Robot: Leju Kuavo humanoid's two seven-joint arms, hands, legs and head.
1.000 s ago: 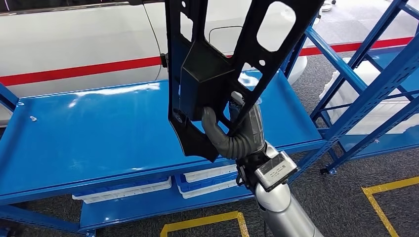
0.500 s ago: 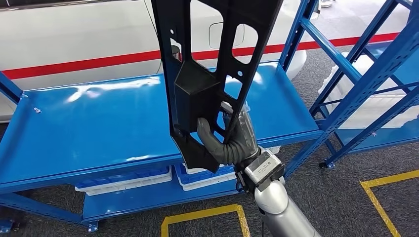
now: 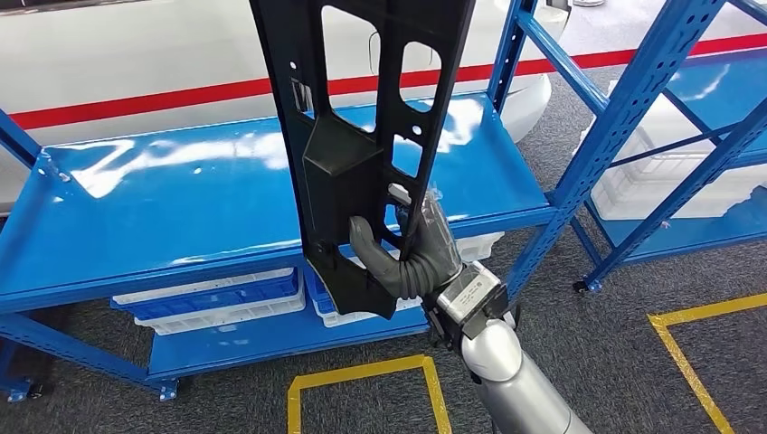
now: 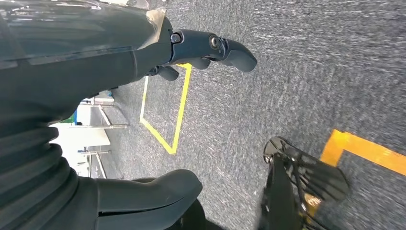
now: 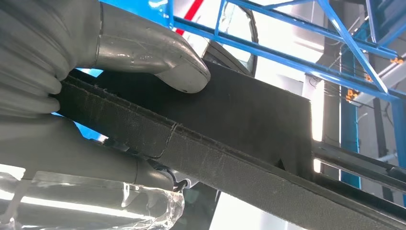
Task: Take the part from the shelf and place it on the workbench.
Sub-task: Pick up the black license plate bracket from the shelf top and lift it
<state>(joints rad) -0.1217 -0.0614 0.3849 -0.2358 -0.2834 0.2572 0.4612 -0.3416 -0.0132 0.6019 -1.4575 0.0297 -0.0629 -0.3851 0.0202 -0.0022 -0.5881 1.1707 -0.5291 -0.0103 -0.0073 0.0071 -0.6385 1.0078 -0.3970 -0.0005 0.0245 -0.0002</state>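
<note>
Part, the long black panel with cut-outs, is standing nearly upright in the centre of the head frame, and we are gripping its lower end in our right hand, thumb across the near face and fingers wrapped behind. At frame left, our left hand is hanging over the grey floor, holding nothing, fingers loosely apart. We are judging this as the carry step: the part is off the blue shelf and held in front of it. Next we are needing to carry it away from this shelf to the workbench. Against the earlier frames, the whole scene is sitting further left and higher, so our camera is moving.
</note>
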